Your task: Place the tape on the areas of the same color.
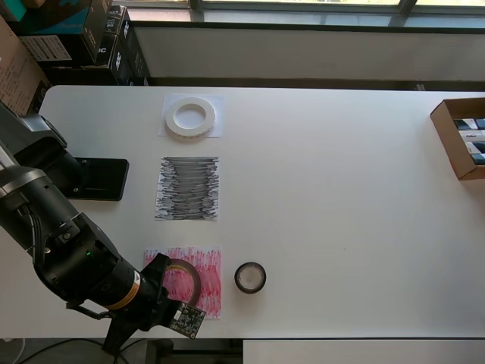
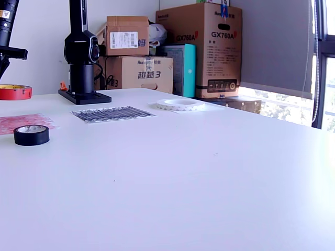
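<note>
The dark red-brown tape [image 1: 184, 276] hangs above the red scribbled sheet [image 1: 206, 282]. My gripper [image 1: 167, 273] is shut on its left rim in the overhead view. In the exterior view this red tape [image 2: 14, 92] floats clear above the red sheet [image 2: 23, 123] at the far left edge. A small black tape [image 1: 250, 277] lies on the bare table just right of the red sheet, also seen as the black tape [image 2: 31, 135]. The white tape [image 1: 190, 117] rests on the white sheet [image 1: 216, 129]. The black scribbled sheet [image 1: 188, 189] holds nothing.
The arm's black base plate [image 1: 97, 179] sits left of the black sheet. An open cardboard box [image 1: 447, 140] stands at the table's right edge in the overhead view. Stacked cartons [image 2: 138, 57] stand behind the table in the exterior view.
</note>
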